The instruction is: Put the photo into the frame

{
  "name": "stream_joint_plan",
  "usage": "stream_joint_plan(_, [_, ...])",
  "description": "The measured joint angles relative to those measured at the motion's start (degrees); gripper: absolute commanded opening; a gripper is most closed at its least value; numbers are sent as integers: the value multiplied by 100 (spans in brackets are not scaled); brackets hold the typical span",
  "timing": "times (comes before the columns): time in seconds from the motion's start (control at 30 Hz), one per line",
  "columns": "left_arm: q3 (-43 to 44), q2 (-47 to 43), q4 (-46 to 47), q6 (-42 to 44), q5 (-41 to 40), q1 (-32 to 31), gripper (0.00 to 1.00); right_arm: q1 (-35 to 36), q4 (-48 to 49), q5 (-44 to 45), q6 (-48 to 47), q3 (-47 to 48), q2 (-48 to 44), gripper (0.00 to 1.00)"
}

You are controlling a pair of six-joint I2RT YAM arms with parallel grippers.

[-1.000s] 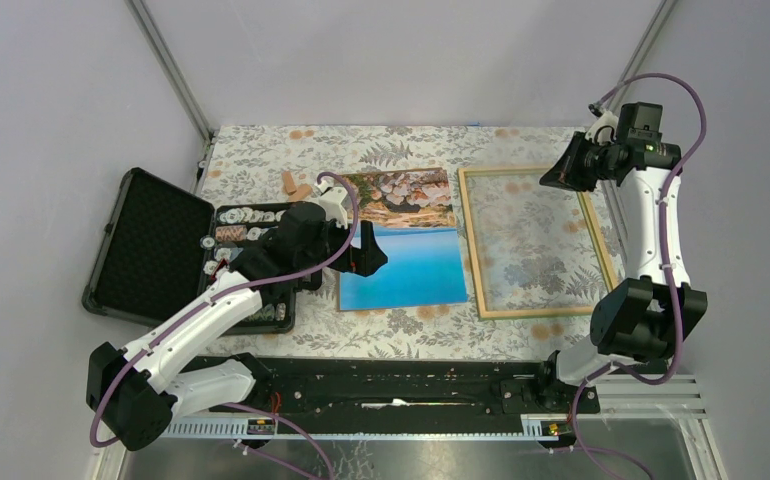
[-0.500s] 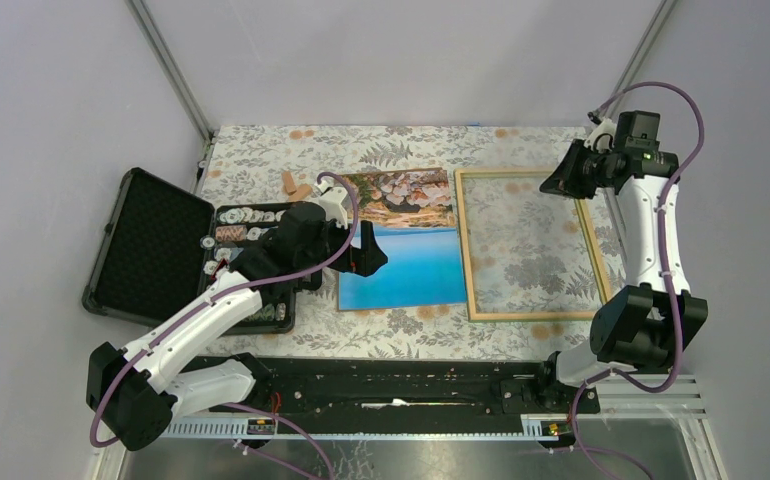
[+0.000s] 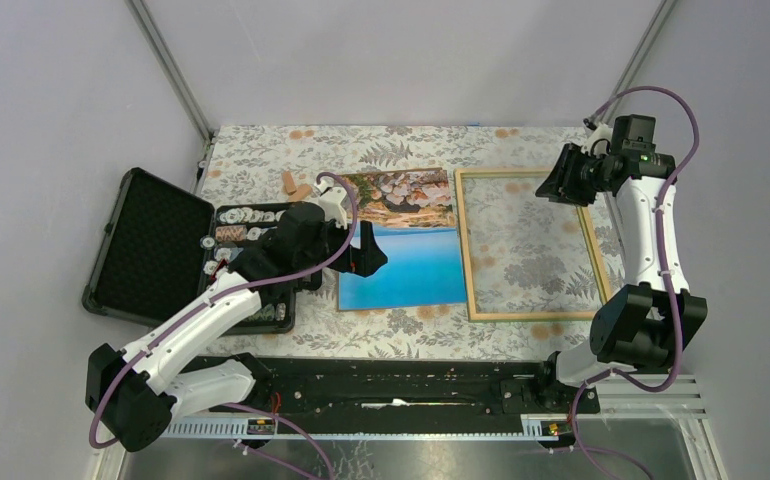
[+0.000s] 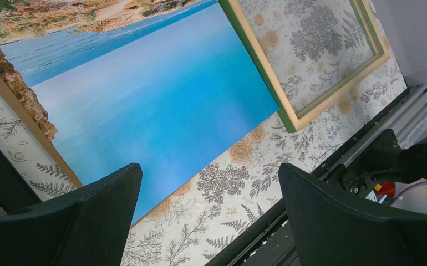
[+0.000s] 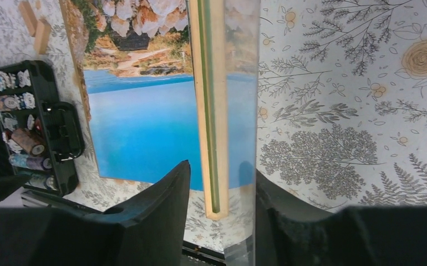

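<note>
The photo [image 3: 406, 265] lies face up mid-table, blue sea toward me and rocky coast at the far end; it also shows in the wrist views [image 4: 145, 105] [image 5: 139, 133]. The frame [image 3: 531, 315] lies flat just right of it, its left bar close beside the photo's right edge [image 4: 258, 66]. My left gripper [image 3: 369, 255] hovers open over the photo's near left edge, nothing between its fingers [image 4: 209, 169]. My right gripper [image 3: 556, 185] is above the frame's far right corner. Its jaws stand apart well above the frame's wooden bar [image 5: 211, 111].
An open black case of poker chips [image 3: 151, 250] sits at the left, close to my left arm [image 5: 31, 127]. Two small wooden blocks [image 3: 294, 185] lie behind it. A black rail [image 3: 391, 395] runs along the near table edge. Grey walls close in on both sides.
The frame has swung left and now lies straight beside the photo. My right gripper, shut above the frame's far corner a second ago, has opened. The left arm has not moved.
</note>
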Motion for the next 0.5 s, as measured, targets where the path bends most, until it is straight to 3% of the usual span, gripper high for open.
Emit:
stream_joint_plan(0.07, [0, 0, 0, 0, 0, 0, 99, 0, -59, 66, -92, 2, 0, 54])
stream_joint_plan(0.17, [0, 0, 0, 0, 7, 4, 99, 0, -140, 144, -212, 2, 0, 72])
stream_joint_plan(0.5, [0, 0, 0, 0, 46, 22, 99, 0, -267, 570, -697, 31, 199, 89])
